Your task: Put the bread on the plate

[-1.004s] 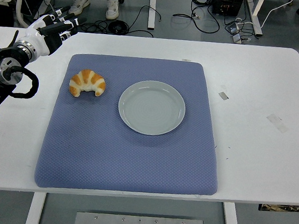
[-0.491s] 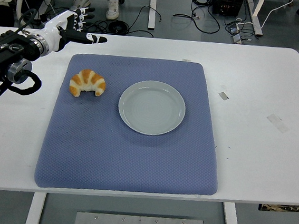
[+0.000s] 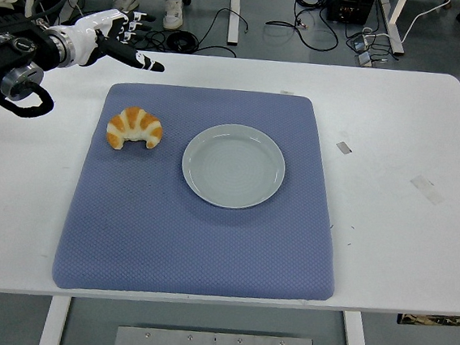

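The left hand now sits higher in the upper left of the frame than a second ago, having swung up and rightward. Its fingers are now spread, pointing right.

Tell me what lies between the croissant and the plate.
Nothing but bare blue mat. In the head view the croissant sits left of the empty plate, apart from it, with only a strip of mat between them.

blk arm, white hand, blk fingertips
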